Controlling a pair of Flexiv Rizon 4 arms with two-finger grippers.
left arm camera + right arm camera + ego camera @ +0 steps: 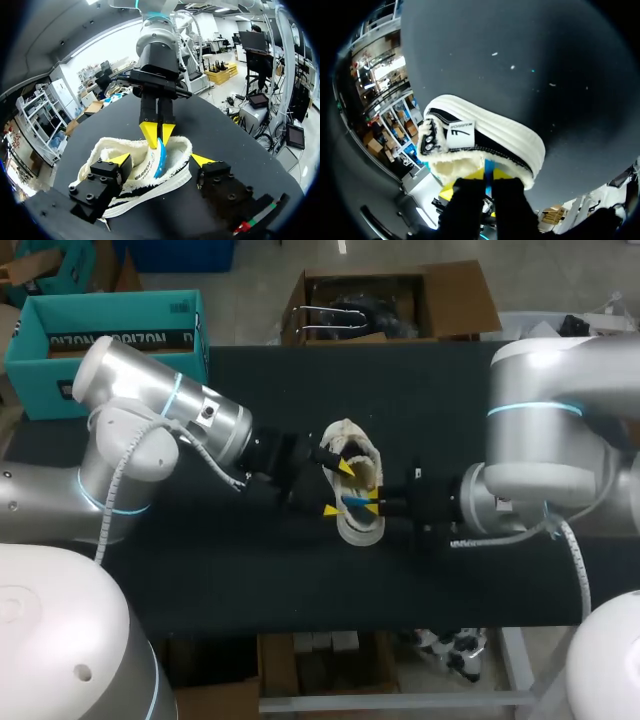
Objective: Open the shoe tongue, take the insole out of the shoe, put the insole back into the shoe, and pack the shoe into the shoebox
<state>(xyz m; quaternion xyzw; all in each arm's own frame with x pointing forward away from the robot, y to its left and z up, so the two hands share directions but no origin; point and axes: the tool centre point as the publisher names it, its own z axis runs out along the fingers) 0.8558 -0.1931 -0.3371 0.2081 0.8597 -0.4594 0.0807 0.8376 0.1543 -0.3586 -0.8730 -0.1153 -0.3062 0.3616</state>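
Shoe: lay mid-bench, well apart from every edge, dark surface wide on near and far sides.
Insole: blue, stood on edge out of the fleecy opening.
Right claw: clamped on the insole's upper end.
Left claw: spread wide, at the shoe's opening.
Shoebox: sat at the far left corner, well apart from the shoe.
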